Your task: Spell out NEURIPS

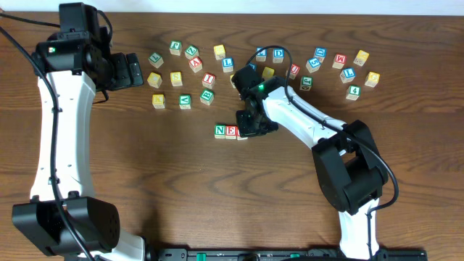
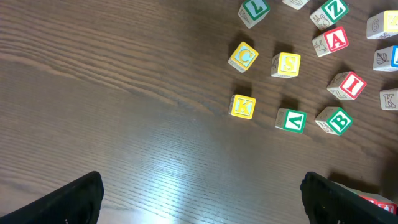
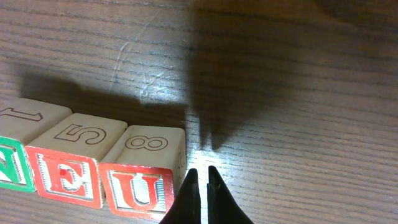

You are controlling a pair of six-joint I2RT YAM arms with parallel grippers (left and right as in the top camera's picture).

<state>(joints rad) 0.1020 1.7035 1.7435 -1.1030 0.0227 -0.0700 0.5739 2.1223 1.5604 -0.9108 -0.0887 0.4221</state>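
Right gripper (image 3: pixel 200 174) noted shut, empty, at 3 o'clock of U cube (image 3: pixel 138 186); cube may be knocked askew by sideways withdrawal

this is looking like a robotics lab: two white robot arms (image 1: pixel 61 123) are reaching over a wood-grain table (image 1: pixel 159 181) of alphabet cubes (image 1: pixel 176 78).

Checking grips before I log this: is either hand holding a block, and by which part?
Nothing is held. The right hand is shut on nothing, just beside the U cube; the left hand is open over the table.
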